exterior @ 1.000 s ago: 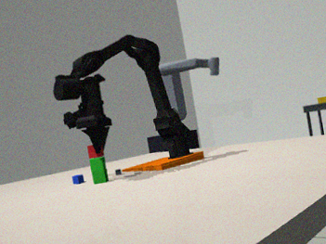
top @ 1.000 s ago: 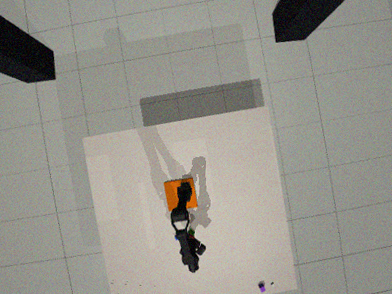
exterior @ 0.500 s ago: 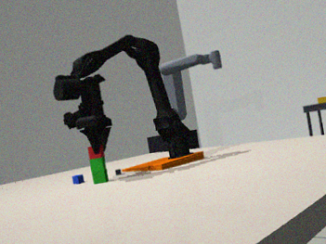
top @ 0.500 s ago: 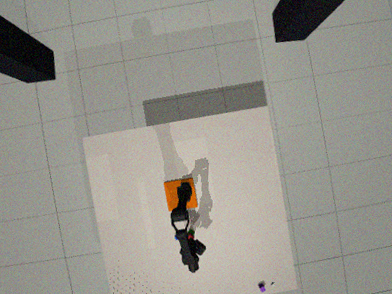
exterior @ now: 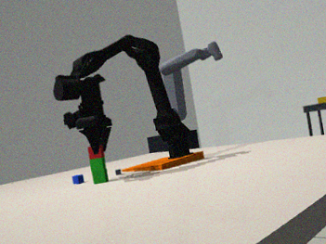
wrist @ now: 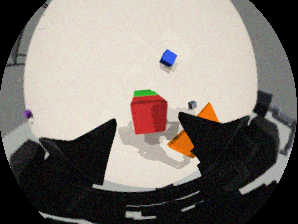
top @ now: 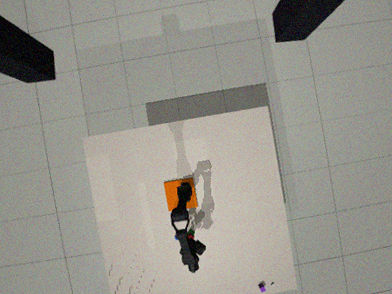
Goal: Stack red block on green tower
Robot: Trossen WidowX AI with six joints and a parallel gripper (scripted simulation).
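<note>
Taking the green tower (exterior: 98,169) as the landmark and reading the exterior view from its left: a small blue cube (exterior: 77,179) is sitting on the table (exterior: 211,199) just left of the tower, apart from it and playing no part in the stack. On the tower itself the red block (exterior: 96,152) is resting squarely on top, touching the green and sitting upright, which is where the task wants it. Directly above the tower the gripper (exterior: 97,141) is hanging with its jaws spread wide, gripping nothing; its fingertips are flanking the block's upper edge rather than pressing it. In the wrist view the red block (wrist: 148,115) is showing free between the two dark fingers, with daylight on both sides and a sliver of green behind it. The wide spread looks deliberate, so that the arm can lift away without dragging the block or nudging the tower. Right of the tower, the orange base plate (exterior: 164,162) is anchoring the arm, well apart. No brands, labels or writing are readable anywhere.
</note>
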